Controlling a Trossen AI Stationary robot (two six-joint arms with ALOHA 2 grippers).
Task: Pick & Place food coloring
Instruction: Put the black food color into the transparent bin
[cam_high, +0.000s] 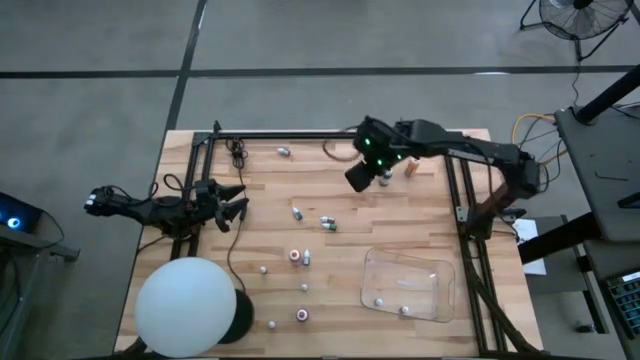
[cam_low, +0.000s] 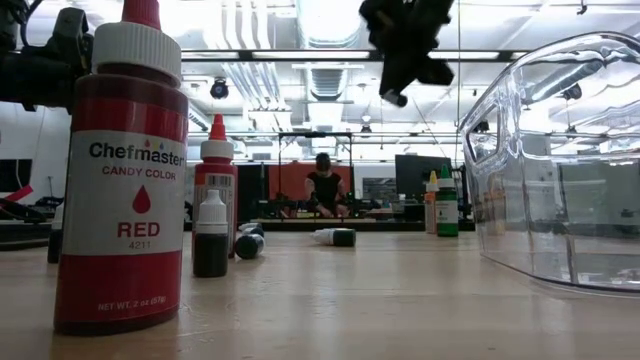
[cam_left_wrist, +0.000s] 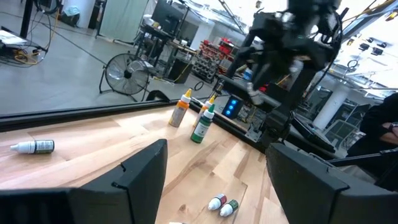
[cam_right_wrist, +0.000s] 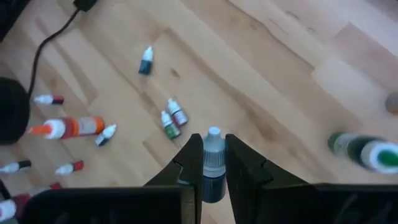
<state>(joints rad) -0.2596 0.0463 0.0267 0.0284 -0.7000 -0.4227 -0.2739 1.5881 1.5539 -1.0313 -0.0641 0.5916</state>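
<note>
My right gripper (cam_right_wrist: 213, 142) hangs high over the far right part of the table (cam_high: 340, 190), shut on one small food coloring bottle (cam_right_wrist: 212, 177) with a dark body and a pale cap. Several more food coloring bottles lie or stand on the wood, among them a pair (cam_high: 326, 222) near the middle and a pair (cam_right_wrist: 173, 119) below the held one. A green bottle (cam_left_wrist: 202, 124) and an orange one (cam_left_wrist: 180, 109) stand upright at the far edge. My left gripper (cam_high: 238, 205) waits open at the left, level above the table. My right gripper pinches the little bottle between its two fingers at the cap and neck (cam_right_wrist: 213, 152). The bottle lies along the fingers, its white tip (cam_right_wrist: 213, 132) sticking out past them. The fingers slant down from above. The bottle is lifted clear of the table, its end showing under the gripper (cam_low: 395, 97).
A clear shallow tray (cam_high: 440, 270) lies near the front right with two small bottles in it. A big white ball (cam_high: 185, 305) sits at the front left corner. A large red bottle (cam_low: 122, 190) stands close to the low camera. Black frame rails (cam_high: 300, 135) border the table.
</note>
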